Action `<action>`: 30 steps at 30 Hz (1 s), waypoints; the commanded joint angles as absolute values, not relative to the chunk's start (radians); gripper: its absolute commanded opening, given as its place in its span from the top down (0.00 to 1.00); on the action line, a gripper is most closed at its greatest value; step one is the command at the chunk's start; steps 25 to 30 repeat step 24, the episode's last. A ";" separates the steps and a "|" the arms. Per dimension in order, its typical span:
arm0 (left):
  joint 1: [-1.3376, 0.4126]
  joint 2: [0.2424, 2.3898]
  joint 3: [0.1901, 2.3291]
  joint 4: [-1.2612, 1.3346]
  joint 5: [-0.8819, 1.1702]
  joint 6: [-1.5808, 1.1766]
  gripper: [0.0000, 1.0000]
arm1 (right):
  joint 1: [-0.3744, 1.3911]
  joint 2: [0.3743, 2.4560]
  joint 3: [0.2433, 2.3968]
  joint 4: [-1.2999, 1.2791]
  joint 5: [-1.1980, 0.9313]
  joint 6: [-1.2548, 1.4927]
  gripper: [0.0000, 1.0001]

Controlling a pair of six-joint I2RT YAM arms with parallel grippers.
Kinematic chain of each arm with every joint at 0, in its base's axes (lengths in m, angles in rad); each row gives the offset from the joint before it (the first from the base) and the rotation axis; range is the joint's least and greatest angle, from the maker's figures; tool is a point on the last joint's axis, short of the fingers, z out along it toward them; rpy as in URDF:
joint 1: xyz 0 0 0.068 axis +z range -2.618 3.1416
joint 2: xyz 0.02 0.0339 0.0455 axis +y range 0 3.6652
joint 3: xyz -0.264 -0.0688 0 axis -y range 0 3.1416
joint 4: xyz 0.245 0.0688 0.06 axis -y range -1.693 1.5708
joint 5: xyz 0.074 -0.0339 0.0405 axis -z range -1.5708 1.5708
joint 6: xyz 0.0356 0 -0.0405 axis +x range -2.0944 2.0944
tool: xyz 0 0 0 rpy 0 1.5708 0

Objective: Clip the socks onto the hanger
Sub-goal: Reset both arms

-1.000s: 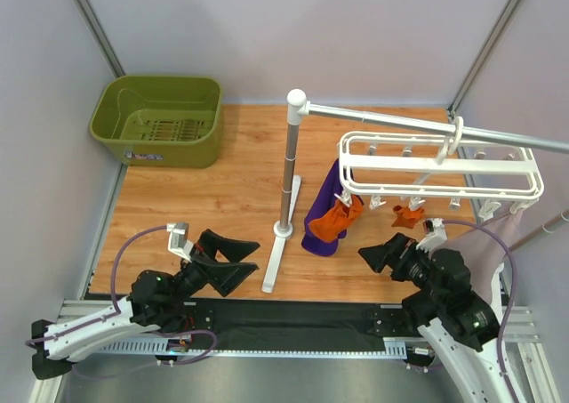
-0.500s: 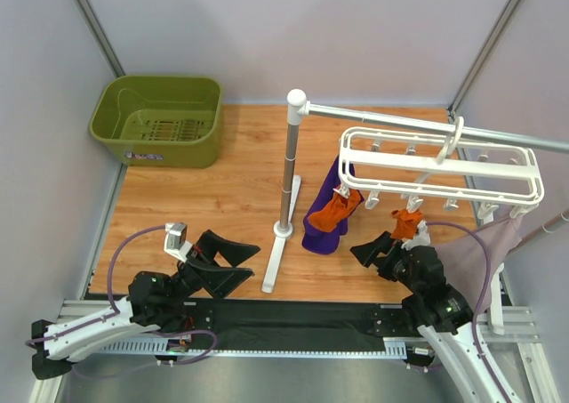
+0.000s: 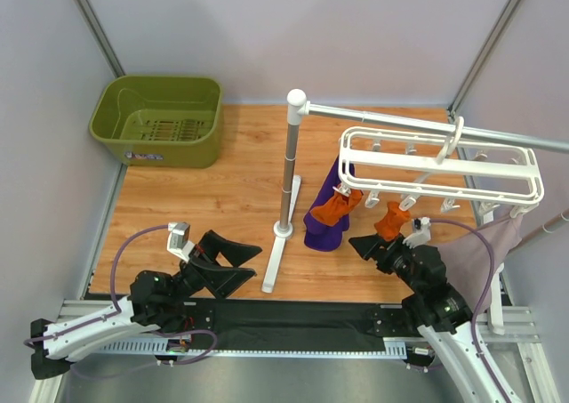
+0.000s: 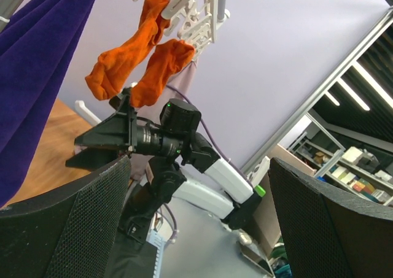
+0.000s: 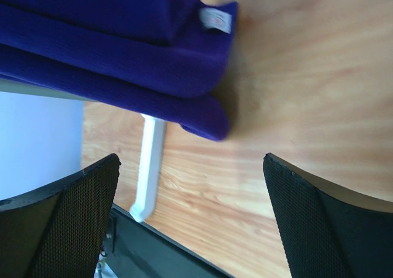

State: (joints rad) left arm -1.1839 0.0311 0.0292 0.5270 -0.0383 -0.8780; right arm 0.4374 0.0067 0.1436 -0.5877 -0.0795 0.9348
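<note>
Two orange-red socks hang from clips on the near edge of the white hanger [image 3: 442, 162]: one sock [image 3: 336, 208] in front of the purple cloth, the other sock [image 3: 391, 219] to its right. In the left wrist view both socks [image 4: 126, 57] dangle side by side under the clips [image 4: 184, 0]. My right gripper [image 3: 363, 249] is open and empty, low over the table just below the right sock, pointing left. Its wrist view shows its open gripper [image 5: 190, 223] with wood and the purple cloth beyond. My left gripper [image 3: 254, 261] stands open and empty near the stand's foot, and nothing lies between its fingers [image 4: 199, 229].
A silver rail [image 3: 391, 118] on a grey post [image 3: 288, 176] carries the hanger; the post's white foot [image 5: 149, 167] lies on the wooden table. A dark purple cloth [image 3: 324, 225] hangs to the tabletop. A pale lilac cloth [image 3: 480, 252] hangs at right. A green basket [image 3: 158, 120] sits far left.
My right gripper has drawn left and lower, away from the hanger, staying open. The right sock swung slightly left. The left arm has barely moved.
</note>
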 commanded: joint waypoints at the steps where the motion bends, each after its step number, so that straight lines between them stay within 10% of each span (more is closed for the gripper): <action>1: -1.181 0.037 -0.140 0.569 -0.026 -0.891 0.00 | 0.439 -0.061 -0.081 -0.385 -0.103 0.942 0.00; 30: -1.180 0.075 -0.140 0.569 -0.040 -0.897 0.00 | 0.440 -0.060 -0.081 -0.385 -0.081 0.931 0.00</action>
